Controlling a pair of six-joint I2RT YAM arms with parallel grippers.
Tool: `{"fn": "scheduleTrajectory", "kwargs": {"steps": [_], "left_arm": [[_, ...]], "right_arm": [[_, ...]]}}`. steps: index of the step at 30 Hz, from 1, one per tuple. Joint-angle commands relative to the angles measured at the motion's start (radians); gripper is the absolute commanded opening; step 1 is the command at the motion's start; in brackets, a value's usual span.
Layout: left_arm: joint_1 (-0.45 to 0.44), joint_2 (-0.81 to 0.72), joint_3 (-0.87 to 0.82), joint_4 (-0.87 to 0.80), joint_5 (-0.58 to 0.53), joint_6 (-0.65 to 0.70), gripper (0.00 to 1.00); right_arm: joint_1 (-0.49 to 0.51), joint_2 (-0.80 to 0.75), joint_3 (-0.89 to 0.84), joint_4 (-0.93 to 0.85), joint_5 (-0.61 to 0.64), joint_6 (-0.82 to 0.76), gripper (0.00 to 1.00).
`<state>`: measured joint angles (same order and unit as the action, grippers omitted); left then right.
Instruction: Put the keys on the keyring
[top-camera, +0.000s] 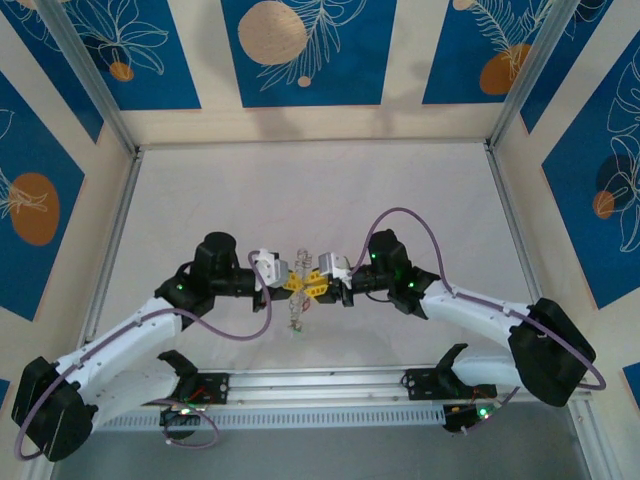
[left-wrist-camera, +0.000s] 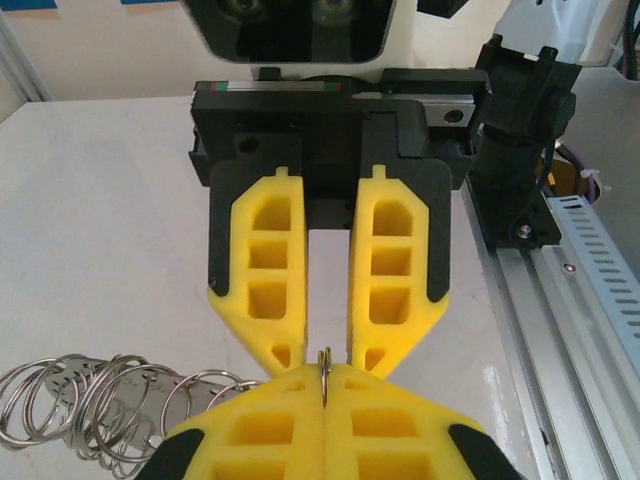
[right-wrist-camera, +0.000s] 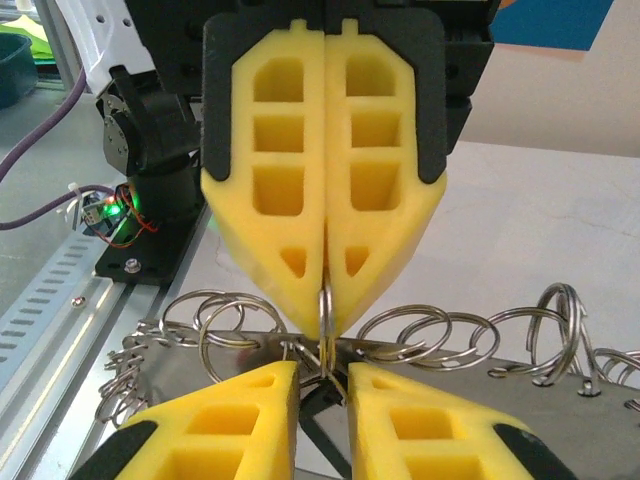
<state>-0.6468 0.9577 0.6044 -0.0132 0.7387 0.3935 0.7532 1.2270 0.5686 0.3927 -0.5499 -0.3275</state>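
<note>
Both grippers meet tip to tip above the table's middle. My left gripper (top-camera: 291, 283) (left-wrist-camera: 325, 372) is shut on a thin metal keyring (left-wrist-camera: 324, 362) (right-wrist-camera: 325, 303), which is seen edge-on and sticks out past its tips. My right gripper (top-camera: 311, 286) (right-wrist-camera: 322, 372) faces it with its fingers apart. The keyring's lower edge and a black strip (right-wrist-camera: 322, 425) lie in that gap, touching neither pad. A bunch of smaller silvery rings (left-wrist-camera: 90, 400) (right-wrist-camera: 440, 335) with flat silvery metal pieces (right-wrist-camera: 480, 400) hangs beside the tips. I cannot make out single keys among them.
The white table (top-camera: 320, 200) is walled in by blue-and-cream panels. An aluminium rail (top-camera: 330, 385) (left-wrist-camera: 590, 270) (right-wrist-camera: 60, 290) with the arm bases runs along the near edge. Purple cables loop over both arms.
</note>
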Motion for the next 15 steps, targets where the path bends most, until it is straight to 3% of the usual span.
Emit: {"fn": "scheduleTrajectory", "kwargs": {"steps": [1,11,15], "left_arm": [[-0.026,0.014,-0.006,0.111,0.005,-0.040,0.00],[-0.045,0.007,-0.057,0.196,-0.055,-0.088,0.00],[-0.045,-0.029,-0.059,0.117,-0.130,-0.053,0.00]], "right_arm": [[0.008,0.009,0.018,0.056,0.001,0.037,0.19],[0.009,0.023,0.015,0.081,0.023,0.045,0.03],[-0.004,0.002,-0.011,0.099,0.017,0.057,0.00]]}}
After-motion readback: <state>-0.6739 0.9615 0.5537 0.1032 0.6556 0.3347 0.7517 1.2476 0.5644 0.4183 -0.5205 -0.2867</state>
